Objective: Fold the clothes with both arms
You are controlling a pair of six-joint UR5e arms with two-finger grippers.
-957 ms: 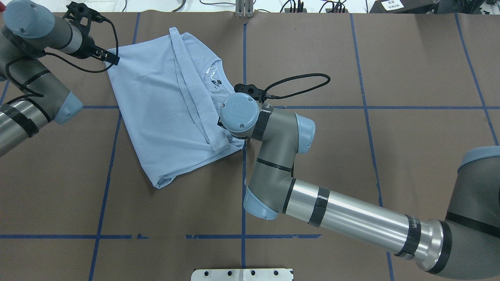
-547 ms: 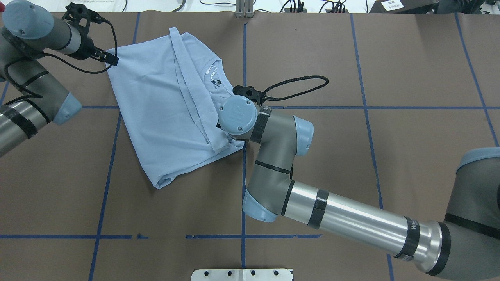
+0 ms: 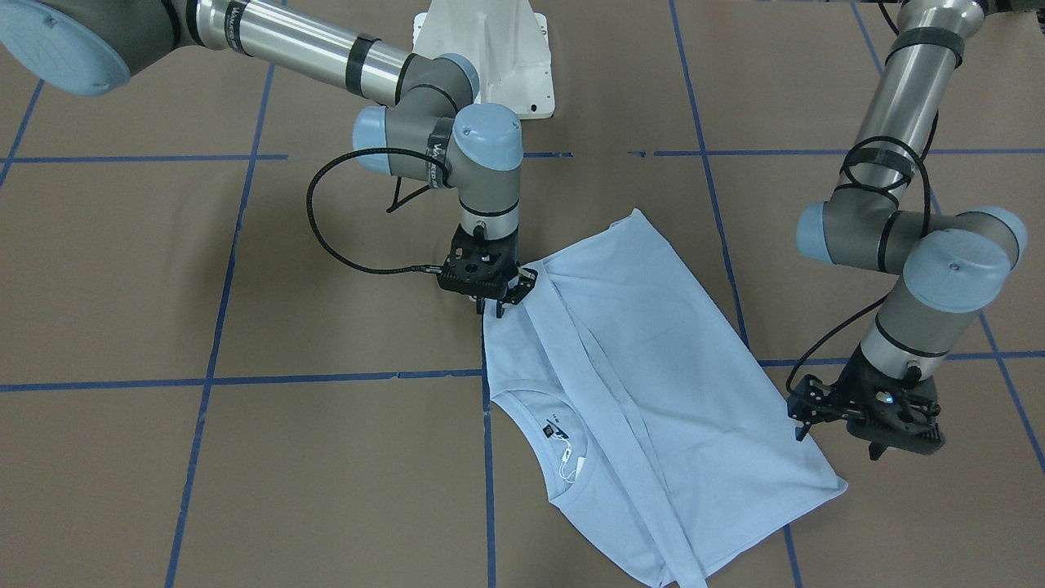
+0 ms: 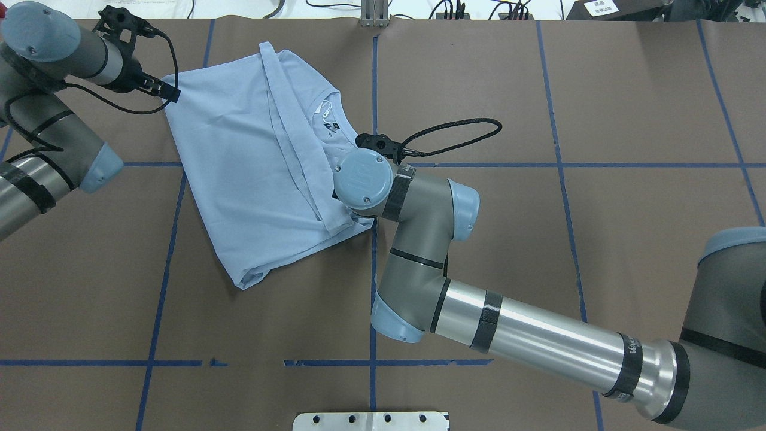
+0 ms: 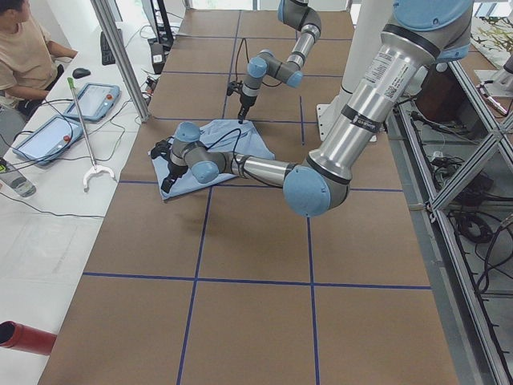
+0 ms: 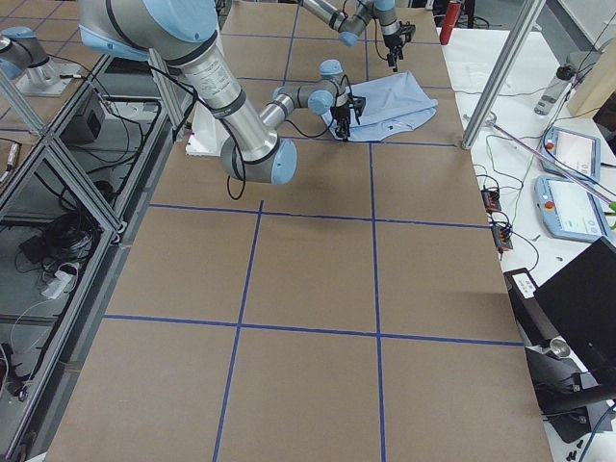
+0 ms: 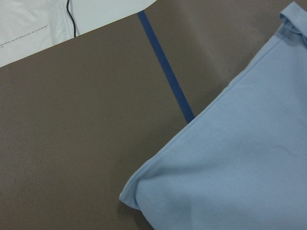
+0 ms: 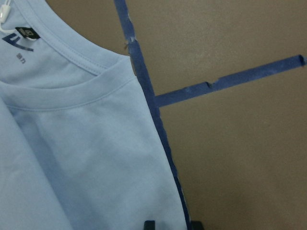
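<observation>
The light blue T-shirt lies partly folded on the brown table, also seen in the front view. Its collar with the white tag faces up, and the chest print is hidden. My right gripper points down at the shirt's side edge below the collar. In the right wrist view its fingertips stand slightly apart astride that edge, so it is open. My left gripper hovers just beside the shirt's far left corner, open and holding nothing.
Blue tape lines grid the table. The white pedestal base stands at the robot's side. A person sits beyond the far edge, with tablets and cables there. A metal plate sits at the near edge.
My right wrist has shifted slightly left and toward the near side over the shirt's edge. My left gripper has drifted a little left, away from the shirt corner. The shirt has not moved.
</observation>
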